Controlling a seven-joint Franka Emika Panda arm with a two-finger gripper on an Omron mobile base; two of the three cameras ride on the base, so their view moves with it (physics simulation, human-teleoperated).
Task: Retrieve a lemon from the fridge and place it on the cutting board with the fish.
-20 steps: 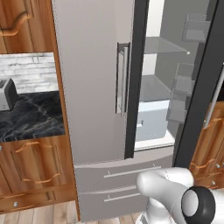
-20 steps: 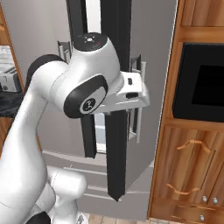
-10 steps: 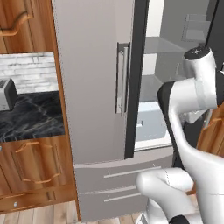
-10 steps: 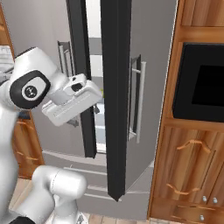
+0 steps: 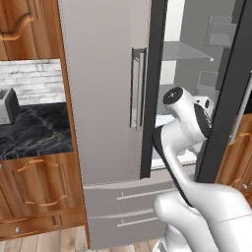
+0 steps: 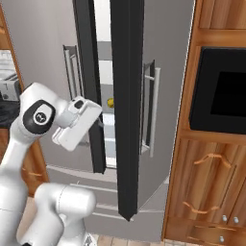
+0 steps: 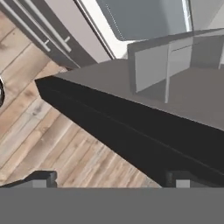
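The light-grey fridge [image 5: 103, 98] has its left door shut and its right door [image 6: 127, 120] swung open, dark edge facing me. A small yellow lemon [image 6: 110, 102] shows deep in the gap between the doors, on an inner shelf. My white hand [image 6: 77, 122] hangs in front of that gap, left of the open door, below and in front of the lemon. In the hand view my gripper [image 7: 111, 179] is open and holds nothing, its fingertips [image 7: 41, 178] wide apart above the door's dark edge. The cutting board and the fish are out of view.
The open door's edge [image 5: 221, 98] and its grey bins [image 7: 153, 65] crowd the arm on the right. A toaster [image 5: 7, 106] sits on the black marble counter at the left. A black oven panel [image 6: 221, 91] in wooden cabinets flanks the fridge. Wood floor [image 7: 65, 131] lies below.
The arm has swung from high in front of the right door across and down to the gap between the doors. The hand now sits lower and nearer the opening.
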